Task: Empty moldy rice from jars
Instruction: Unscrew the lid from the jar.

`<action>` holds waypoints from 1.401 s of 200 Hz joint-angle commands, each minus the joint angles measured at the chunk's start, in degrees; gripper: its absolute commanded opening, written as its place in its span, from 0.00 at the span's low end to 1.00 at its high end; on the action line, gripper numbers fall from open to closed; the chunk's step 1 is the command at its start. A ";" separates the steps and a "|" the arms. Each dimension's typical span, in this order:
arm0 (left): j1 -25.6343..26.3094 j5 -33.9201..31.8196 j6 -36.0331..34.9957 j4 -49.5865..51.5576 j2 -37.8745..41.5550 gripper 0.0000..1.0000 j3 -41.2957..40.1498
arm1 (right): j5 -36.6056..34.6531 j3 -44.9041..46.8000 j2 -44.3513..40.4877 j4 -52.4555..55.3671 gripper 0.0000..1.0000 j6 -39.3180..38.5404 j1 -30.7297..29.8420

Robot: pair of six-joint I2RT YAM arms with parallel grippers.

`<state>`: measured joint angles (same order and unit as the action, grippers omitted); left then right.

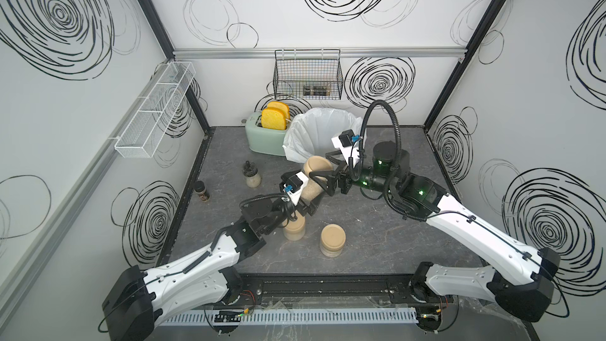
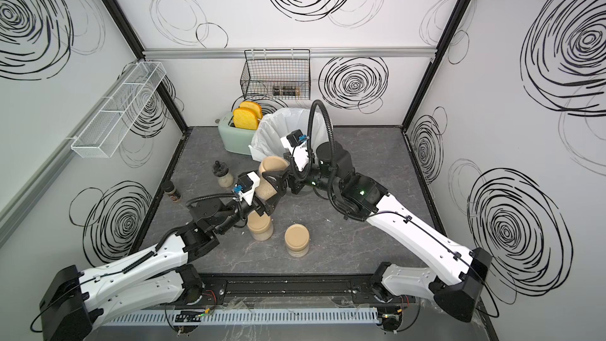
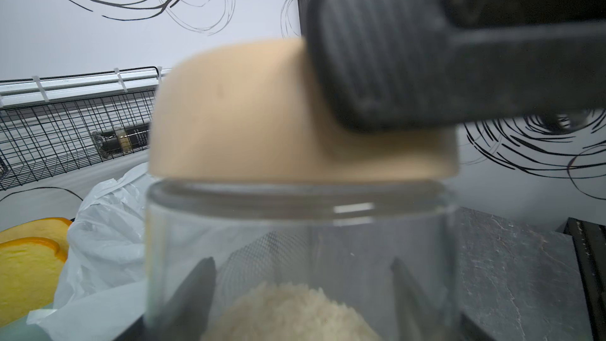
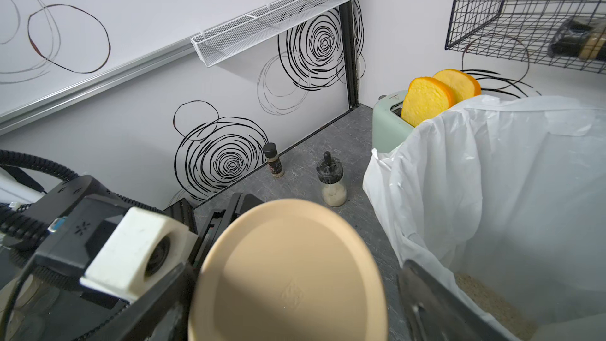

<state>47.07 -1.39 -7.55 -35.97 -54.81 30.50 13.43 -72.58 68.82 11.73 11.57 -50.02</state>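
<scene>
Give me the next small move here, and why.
Probably close the right gripper on the lid: its jaws stand open on either side of it, one with a visible gap. The left gripper holds the jar tilted beside the bin, lid still on, rice inside.

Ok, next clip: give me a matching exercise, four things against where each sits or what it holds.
Things: 1 raised jar; 2 toaster; 3 black wire basket; 4 lined bin.
States: a hangs on the back wall; b grains at its bottom; c tilted, lid on; d holds two yellow slices.
Pairs: 1-c; 2-d; 3-a; 4-b.
</scene>
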 commanded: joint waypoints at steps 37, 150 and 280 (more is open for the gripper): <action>0.79 0.62 -1.01 -10.79 0.32 0.56 1.36 | 0.41 0.15 1.10 -2.50 0.88 0.30 -0.48; -9.90 38.47 18.96 -9.16 1.16 0.56 7.04 | 17.96 3.35 -2.25 -4.34 0.60 -2.16 4.35; -15.61 58.27 57.28 -50.43 -10.62 0.54 7.84 | 40.39 -0.42 -0.08 0.06 0.60 -10.34 6.76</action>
<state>32.08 59.48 44.10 -70.59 -66.67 33.23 48.86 -73.36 67.29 6.09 4.38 -43.59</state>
